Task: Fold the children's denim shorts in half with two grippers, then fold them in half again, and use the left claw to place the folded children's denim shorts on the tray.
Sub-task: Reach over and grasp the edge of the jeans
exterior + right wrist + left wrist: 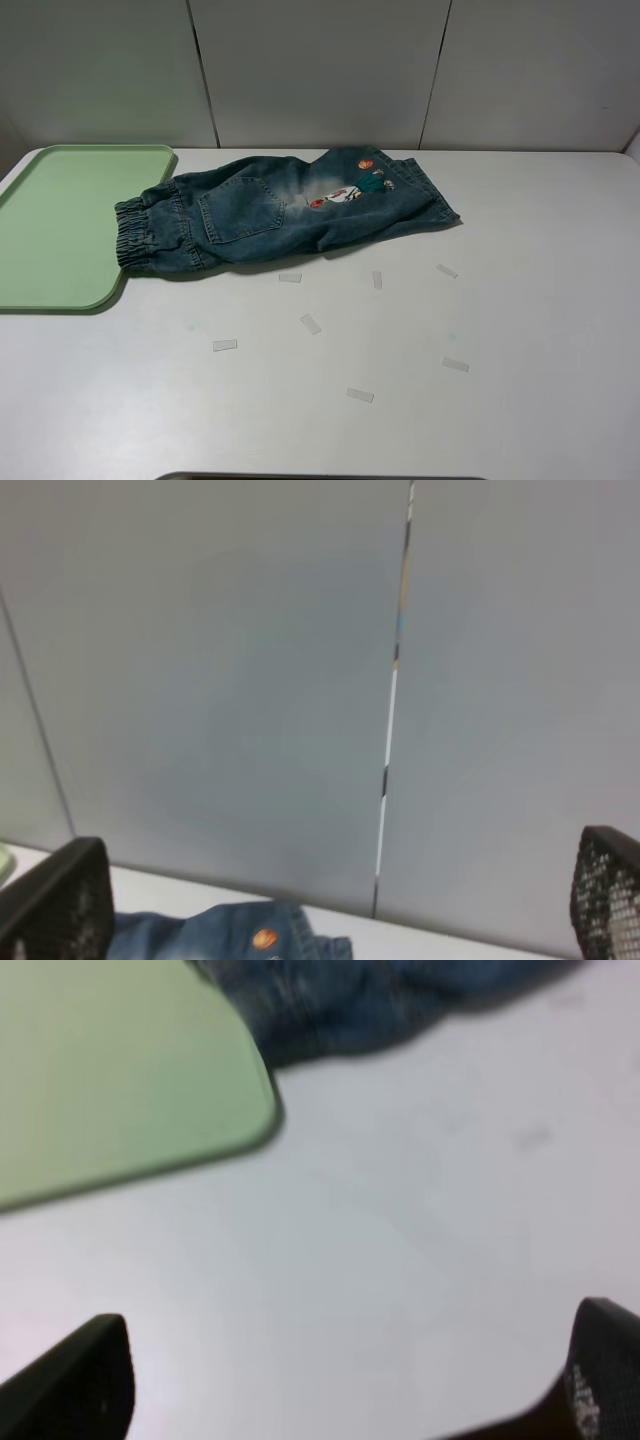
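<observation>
Seen from the high camera, the small blue-grey washed denim shorts lie flat on the white desk a little toward twelve o'clock of its middle. Their gathered elastic waistband points to about eight o'clock and the leg hems to about two o'clock. A back pocket, a pale faded patch and colourful embroidery with an orange patch face up. The waistband touches the rim of the large flat pale-green plastic tray, which fills the nine o'clock side of the desk. Several small clear tape strips are scattered on the desk toward six o'clock of the shorts. Grey wall panels stand behind. This view shows neither arm; only the wrist cameras do. The left wrist view, which is blurred, shows the left pincer with its two black fingers spread wide and nothing between them. It hangs over bare desk, with a rounded tray corner and the denim edge beyond. The right wrist view shows the right pincer equally wide apart and empty, aimed mostly at the wall. The shorts' hem and the orange patch show low in that view.
</observation>
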Available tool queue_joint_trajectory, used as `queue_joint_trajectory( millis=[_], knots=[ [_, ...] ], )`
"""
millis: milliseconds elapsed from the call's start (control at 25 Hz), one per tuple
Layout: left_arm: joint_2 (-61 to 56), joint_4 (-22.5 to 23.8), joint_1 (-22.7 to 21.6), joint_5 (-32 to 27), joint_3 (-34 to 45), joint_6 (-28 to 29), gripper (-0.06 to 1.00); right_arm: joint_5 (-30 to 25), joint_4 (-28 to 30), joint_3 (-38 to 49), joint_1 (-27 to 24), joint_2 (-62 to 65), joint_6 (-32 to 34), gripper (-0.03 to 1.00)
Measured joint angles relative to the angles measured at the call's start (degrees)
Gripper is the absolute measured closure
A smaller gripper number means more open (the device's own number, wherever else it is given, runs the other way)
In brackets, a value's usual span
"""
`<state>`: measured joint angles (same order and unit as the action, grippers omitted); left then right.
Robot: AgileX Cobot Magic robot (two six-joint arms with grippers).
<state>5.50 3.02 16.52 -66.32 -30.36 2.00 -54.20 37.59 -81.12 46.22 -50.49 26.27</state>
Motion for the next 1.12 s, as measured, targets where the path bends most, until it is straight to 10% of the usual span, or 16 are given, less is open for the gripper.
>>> queue_joint_trajectory(
  millis=[1120],
  knots=[
    [-0.18,-2.08,-1.76,5.28,2.76,-0.05,0.09,-4.13,-7.35,0.00,0.00,0.00,0.00,0.27]
  ],
)
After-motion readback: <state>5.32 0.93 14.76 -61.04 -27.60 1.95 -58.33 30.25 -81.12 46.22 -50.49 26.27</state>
